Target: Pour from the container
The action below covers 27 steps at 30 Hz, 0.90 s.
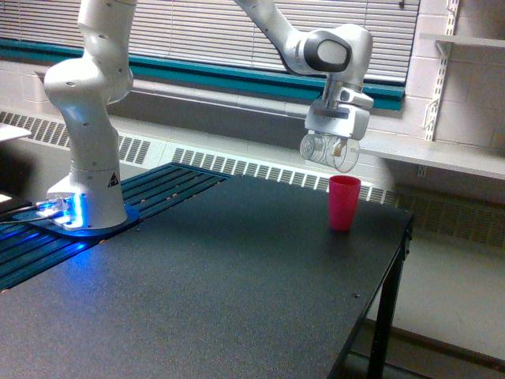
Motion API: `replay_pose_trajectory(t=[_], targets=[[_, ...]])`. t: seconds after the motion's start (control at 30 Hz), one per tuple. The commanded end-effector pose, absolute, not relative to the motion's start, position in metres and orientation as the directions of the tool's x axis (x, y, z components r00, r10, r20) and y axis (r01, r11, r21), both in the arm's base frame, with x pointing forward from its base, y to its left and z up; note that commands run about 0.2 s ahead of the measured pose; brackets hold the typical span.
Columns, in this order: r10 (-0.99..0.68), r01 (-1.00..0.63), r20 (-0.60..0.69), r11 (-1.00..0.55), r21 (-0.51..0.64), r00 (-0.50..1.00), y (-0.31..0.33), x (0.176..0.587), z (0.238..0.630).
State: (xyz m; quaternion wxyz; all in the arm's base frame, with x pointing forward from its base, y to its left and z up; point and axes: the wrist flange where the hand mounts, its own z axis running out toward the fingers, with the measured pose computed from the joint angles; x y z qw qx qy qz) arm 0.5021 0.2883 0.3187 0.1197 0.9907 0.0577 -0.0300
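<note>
White arm reaching to exterior view's right, wrist bent down, hand [330, 147] clamped on tilted container [329, 151]

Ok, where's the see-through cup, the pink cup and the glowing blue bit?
container [327, 150], exterior view, on its clear side wall under the end effector.
pink cup [342, 205], exterior view, middle of its side.
blue light [57, 212], exterior view, glow at the robot's base.

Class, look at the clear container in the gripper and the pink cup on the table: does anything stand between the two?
Nothing visible does. The gripper holds the clear container tipped on its side above the pink cup, with only open air between them. The cup stands upright, mouth open, on the black table.
</note>
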Motion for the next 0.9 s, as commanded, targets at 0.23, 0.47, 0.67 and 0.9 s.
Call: replay_pose_trajectory(t=[0.23, 0.47, 0.67, 0.9], targets=[[0.134, 0.147, -0.077, -0.965, 0.217, 0.988, 0.287, 0.503, 0.327], [0.137, 0.147, -0.065, -0.968, 0.205, 0.988, 0.284, 0.502, 0.332], [0.140, 0.147, -0.050, -0.970, 0.196, 0.989, 0.281, 0.501, 0.337], [0.136, 0.137, -0.022, -0.973, 0.186, 0.991, 0.278, 0.499, 0.343]])
